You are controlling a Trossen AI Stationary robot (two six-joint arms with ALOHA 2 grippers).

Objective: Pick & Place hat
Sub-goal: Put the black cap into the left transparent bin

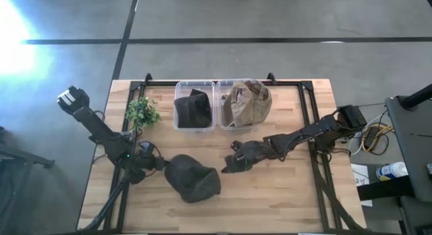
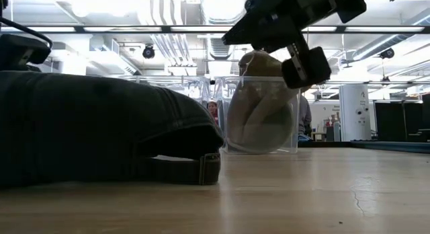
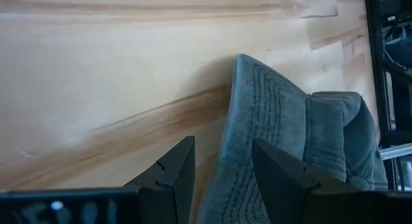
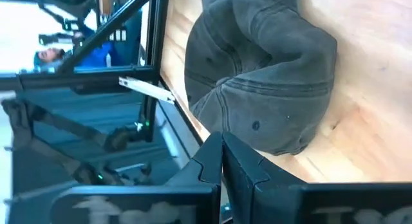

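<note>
A dark grey cap (image 1: 193, 179) lies on the wooden table near the front edge, its back strap (image 2: 189, 169) resting on the wood. My left gripper (image 1: 159, 164) is at the cap's left side, low over the table. In the left wrist view it (image 3: 224, 141) is open, and the stitched brim (image 3: 257, 114) runs in between its two fingers. My right gripper (image 1: 229, 165) hovers to the right of the cap, shut and clear of it (image 4: 222, 145), raised above the table (image 2: 304, 64). My left gripper has its fingers on either side of the brim's edge (image 3: 235, 159), coming in slanted down from the table's left. One finger (image 3: 277, 176) lies over the brim's stitched face. I cannot tell whether either finger touches it. The cap rests on the table.
Two clear bins stand at the table's far edge. The left bin (image 1: 178, 124) holds a black hat (image 1: 192, 108) and the right bin (image 1: 219, 124) a tan hat (image 1: 247, 102). A small green plant (image 1: 142, 112) stands left of them. Bare wood lies in front and to the right.
</note>
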